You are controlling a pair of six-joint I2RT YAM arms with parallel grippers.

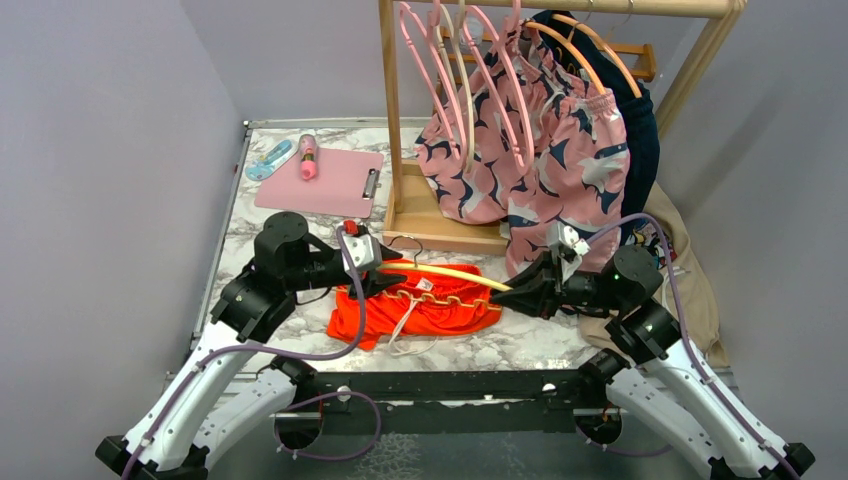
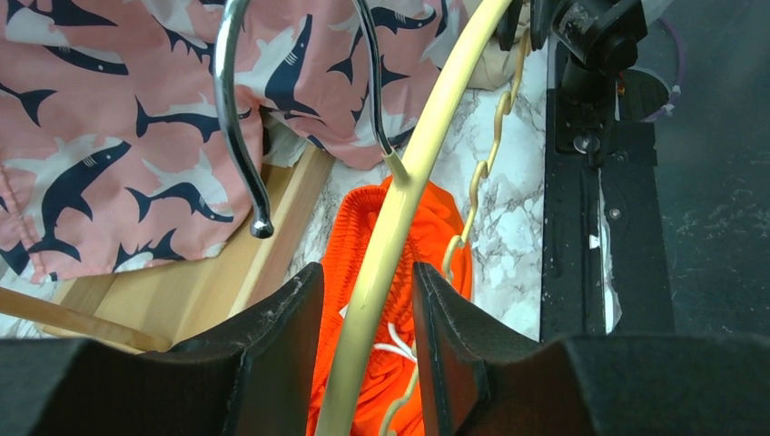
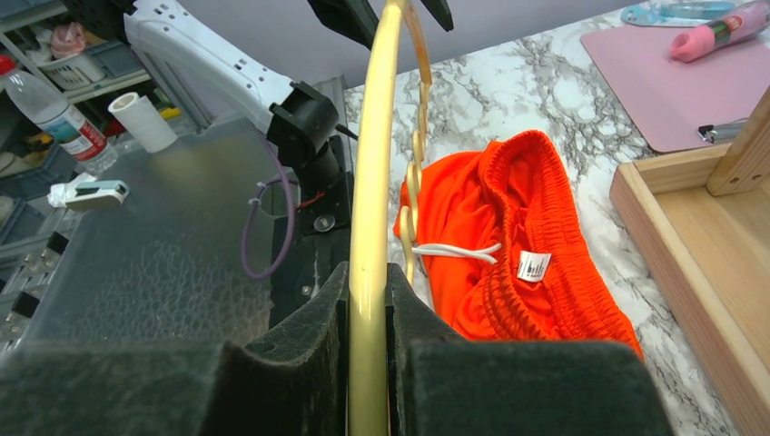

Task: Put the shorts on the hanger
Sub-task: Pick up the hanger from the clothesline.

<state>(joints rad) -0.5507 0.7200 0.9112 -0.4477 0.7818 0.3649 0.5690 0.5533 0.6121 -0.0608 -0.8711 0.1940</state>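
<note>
Well, at the left, the left gripper (image 2: 366, 271) straddles the left end of the thin pale-yellow rounded hanger (image 1: 450, 273). Its jaws are parted, with a gap showing on either side of the bar. The hanger runs left to right above the bright orange-red fabric shorts (image 1: 440, 312), which lie crumpled on the white marble table (image 1: 520, 345), near the middle, on the near side of the wooden rack base (image 1: 440, 228). At the right, the right gripper (image 3: 368, 272) is clenched on the hanger's other end.
</note>
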